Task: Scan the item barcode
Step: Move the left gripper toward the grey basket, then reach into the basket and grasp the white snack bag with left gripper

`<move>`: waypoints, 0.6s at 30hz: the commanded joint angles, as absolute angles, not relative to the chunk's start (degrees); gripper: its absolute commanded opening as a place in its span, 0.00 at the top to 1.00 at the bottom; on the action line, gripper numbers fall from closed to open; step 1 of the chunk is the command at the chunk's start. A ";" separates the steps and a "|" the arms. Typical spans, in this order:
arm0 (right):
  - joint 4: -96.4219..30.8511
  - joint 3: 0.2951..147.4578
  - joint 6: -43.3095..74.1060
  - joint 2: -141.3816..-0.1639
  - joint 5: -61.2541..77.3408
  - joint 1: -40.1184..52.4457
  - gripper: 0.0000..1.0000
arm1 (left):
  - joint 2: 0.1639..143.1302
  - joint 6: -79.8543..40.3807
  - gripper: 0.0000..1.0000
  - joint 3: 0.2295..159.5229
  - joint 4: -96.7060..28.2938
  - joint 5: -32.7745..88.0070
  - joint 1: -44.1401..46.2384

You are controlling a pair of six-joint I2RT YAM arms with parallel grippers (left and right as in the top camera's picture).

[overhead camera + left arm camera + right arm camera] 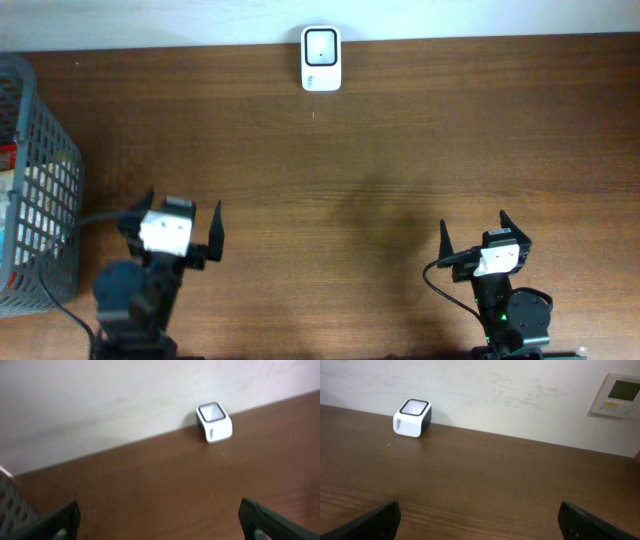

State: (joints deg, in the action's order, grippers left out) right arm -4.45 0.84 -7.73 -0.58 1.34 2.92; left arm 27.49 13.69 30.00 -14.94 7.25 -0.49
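A small white scanner (320,58) with a dark window stands at the far edge of the wooden table, against the wall; it also shows as the scanner (215,421) in the left wrist view and the scanner (412,418) in the right wrist view. Packaged items (10,185) lie in a grey mesh basket (55,160) at the left edge, mostly hidden by its wall. My left gripper (183,202) hovers open near the front left, beside the basket, with nothing between its fingers (65,519). At the front right my right gripper (472,222) is open too and holds nothing.
Bare brown tabletop (330,200) stretches between the grippers and the scanner. A white wall runs along the back edge, with a wall control panel (620,394) at the right. Black cables trail from both grippers.
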 commanded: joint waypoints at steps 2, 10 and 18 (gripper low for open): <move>-4.47 0.32 -7.70 -0.21 0.84 2.50 0.01 | 42.37 12.93 0.01 48.64 -25.08 11.16 -0.43; -4.49 0.32 -7.70 -0.21 0.84 2.50 0.01 | 69.12 12.93 0.01 84.33 -55.11 12.56 -0.43; -4.47 0.32 -7.70 -0.21 0.86 2.50 0.01 | 78.98 12.64 0.01 92.31 -54.61 13.74 -0.86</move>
State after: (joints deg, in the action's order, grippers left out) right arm -4.43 0.84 -7.70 -0.58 1.34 2.92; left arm 77.93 13.47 91.26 -56.88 13.56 -0.49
